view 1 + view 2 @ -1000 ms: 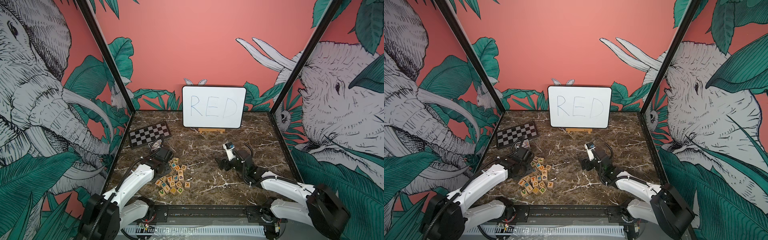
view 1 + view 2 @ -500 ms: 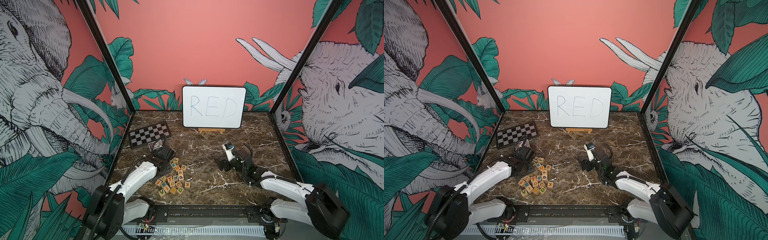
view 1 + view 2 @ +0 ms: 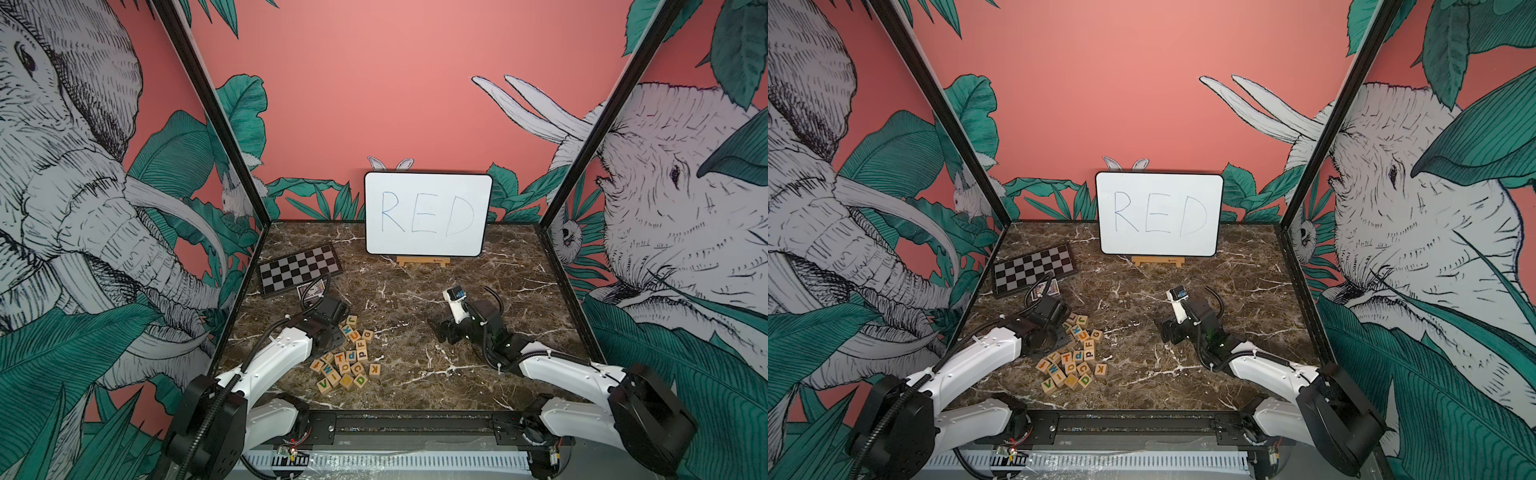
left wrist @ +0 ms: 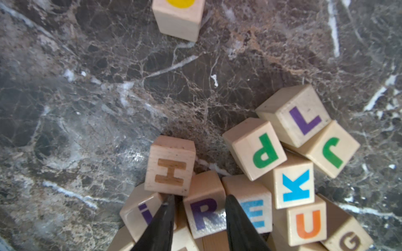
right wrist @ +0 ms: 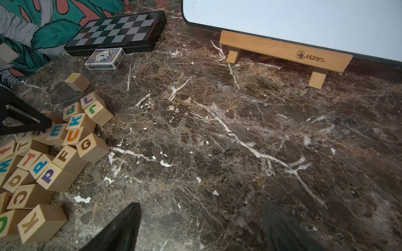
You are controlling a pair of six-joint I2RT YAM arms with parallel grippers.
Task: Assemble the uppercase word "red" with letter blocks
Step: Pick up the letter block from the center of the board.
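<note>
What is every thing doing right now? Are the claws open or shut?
left gripper, jaws either side of the R block, grip unclear
right gripper, open, empty
R block, in the pile, face up
E block, beside the R block, in the pile
D block, pile's near edge, face up
whiteboard, upright on stand, reads RED
chessboard, lying flat
card box, lying flat, shut

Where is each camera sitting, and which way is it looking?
Top views: high behind the arm bases, facing down and forward to the whiteboard; left arm and right arm show.
Left wrist: on the left arm, looking down on the letter blocks; the left gripper straddles the R block.
Right wrist: low on the right arm, looking across the marble table toward the chessboard; right gripper open.
Shared: both wrist views show the blue K block and orange U block.
</note>
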